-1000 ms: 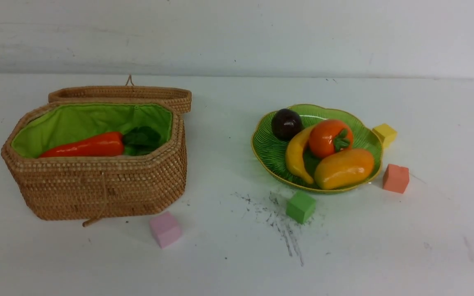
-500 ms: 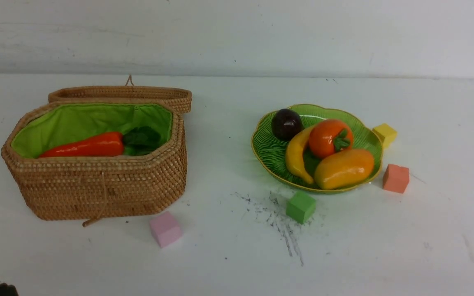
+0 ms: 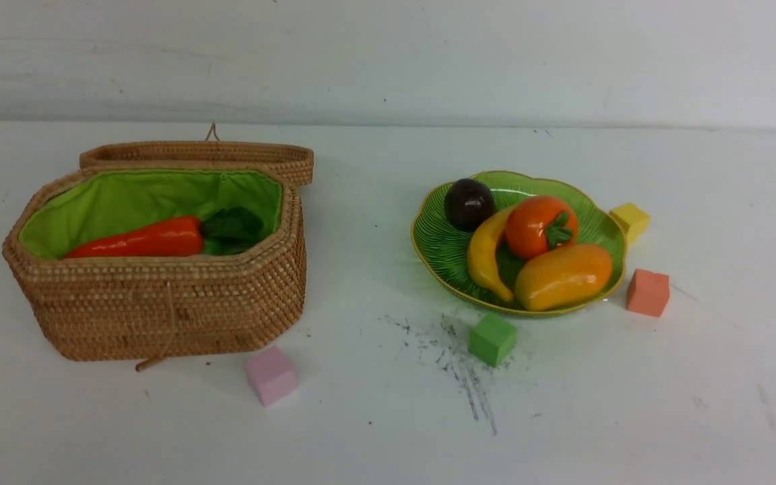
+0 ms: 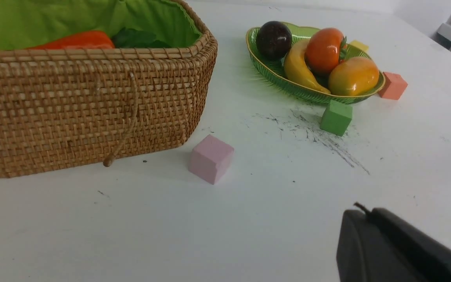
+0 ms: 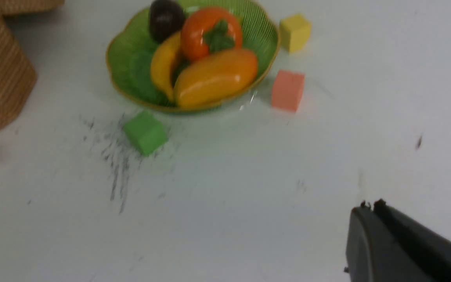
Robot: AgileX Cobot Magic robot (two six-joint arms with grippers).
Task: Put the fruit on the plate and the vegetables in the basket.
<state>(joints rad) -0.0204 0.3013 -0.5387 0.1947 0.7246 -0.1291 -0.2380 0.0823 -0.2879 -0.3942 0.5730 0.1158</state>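
though both end effectors, left (image 4: 360, 219) and right (image 5: 366, 219), sit closed and empty, the glossy, slippery carrot (image 3: 135, 239) in the basket (image 3: 159, 310) would grip best mid-body.

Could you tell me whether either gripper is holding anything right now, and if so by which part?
Nothing is held. The left gripper and the right gripper are both shut and empty, above bare table.

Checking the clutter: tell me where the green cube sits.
In the front view, the green cube sits right of centre, just in front of the plate, beside dark scuff marks.
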